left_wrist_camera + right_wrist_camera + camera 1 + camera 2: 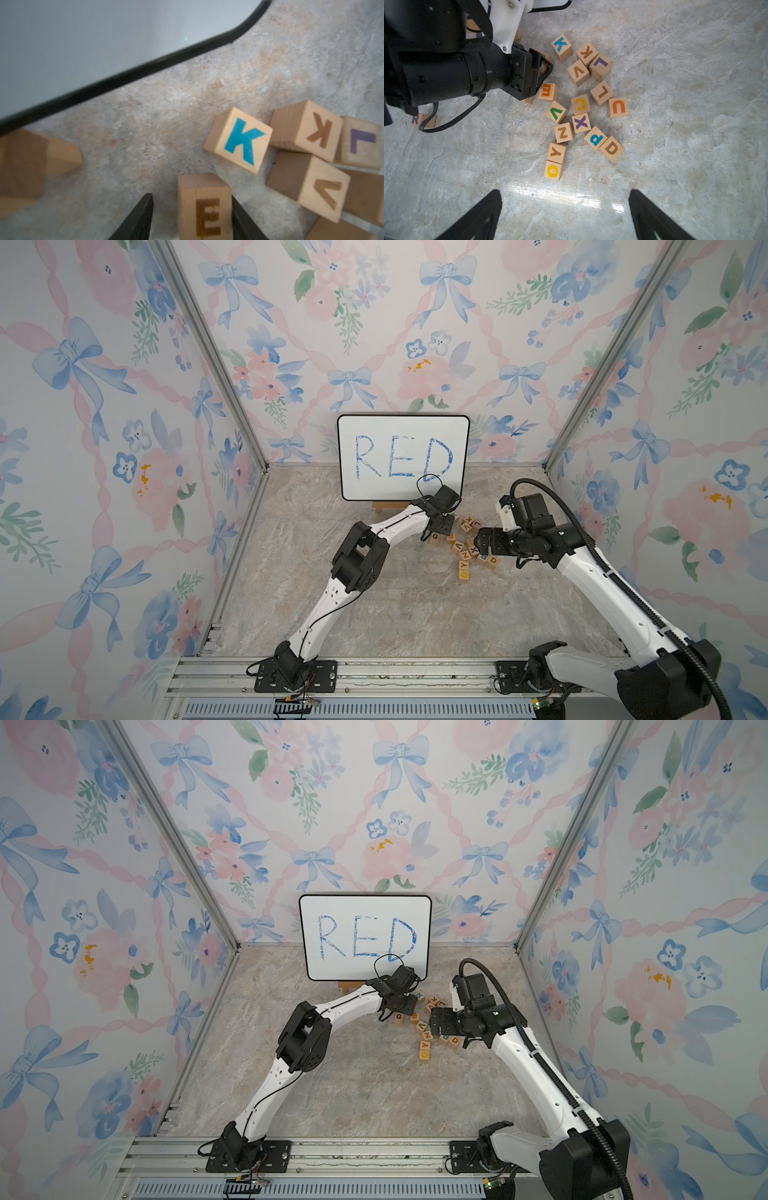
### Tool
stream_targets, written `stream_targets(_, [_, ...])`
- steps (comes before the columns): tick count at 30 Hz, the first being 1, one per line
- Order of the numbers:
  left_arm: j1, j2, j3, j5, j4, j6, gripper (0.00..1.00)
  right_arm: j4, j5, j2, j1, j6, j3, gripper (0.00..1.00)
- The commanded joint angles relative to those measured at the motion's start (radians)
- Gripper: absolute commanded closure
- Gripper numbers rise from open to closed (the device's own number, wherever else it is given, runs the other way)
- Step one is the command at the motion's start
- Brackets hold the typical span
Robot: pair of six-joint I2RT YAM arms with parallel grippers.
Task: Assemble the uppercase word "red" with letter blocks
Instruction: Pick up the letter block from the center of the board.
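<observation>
Between the black fingers (138,220) of the left gripper (191,197) sits the brown-E block (204,209), on the stone-patterned table (374,605) close to the foot of the whiteboard (403,458). The jaws stand apart around it. One finger lies against a side of the cube, while a strip of table shows between the other finger and the opposite side, so the block is straddled, not clamped. The cube's sides run square with the fingers. Its E faces up, with the letter's top pointing away from the wrist toward the blue-K block (239,141), which lies just beyond and a little askew.

In the right wrist view the orange-E block (548,92) rests just beside the left gripper. The R block (415,120) lies apart from the heap on the left arm's side, partly crossed by a cable (452,120). The D block (612,148) is at the heap's right edge, touching a blue-P block (596,138). In both top views its D reads nearly upright.

The right gripper (564,194) hangs at the right side of the heap, jaws wide with only table between them.
</observation>
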Motion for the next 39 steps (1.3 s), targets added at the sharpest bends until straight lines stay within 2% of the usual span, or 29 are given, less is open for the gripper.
stream_targets(1, [0.000,0.024,0.024,-0.005,-0.014,-0.001,0.52,-0.030,-0.007,0.011,-0.010,-0.009,-0.009,0.03])
stream_targets(5, [0.000,0.028,0.029,-0.004,-0.013,-0.003,0.53,-0.030,-0.008,0.011,-0.011,-0.010,-0.006,0.03])
stream_targets(7, [-0.002,0.033,0.039,0.002,-0.013,-0.004,0.58,-0.030,-0.008,0.013,-0.011,-0.012,-0.004,0.03])
stream_targets(10, [0.000,0.045,0.055,0.008,-0.013,-0.005,0.60,-0.031,-0.007,0.015,-0.012,-0.012,-0.001,0.03])
stream_targets(14, [0.000,0.048,0.060,0.009,-0.013,-0.003,0.72,-0.031,-0.010,0.018,-0.012,-0.011,-0.001,0.03])
stream_targets(16, [0.001,0.044,0.055,0.012,-0.013,0.001,0.82,-0.030,-0.010,0.019,-0.012,-0.010,-0.001,0.03])
stream_targets(27, [0.014,-0.033,-0.021,0.012,-0.013,0.007,0.84,-0.016,-0.037,0.035,-0.012,0.008,0.007,0.03])
stream_targets(39, [0.045,-0.187,-0.196,-0.023,-0.011,0.019,0.84,0.044,-0.083,0.049,0.038,0.048,0.017,0.03])
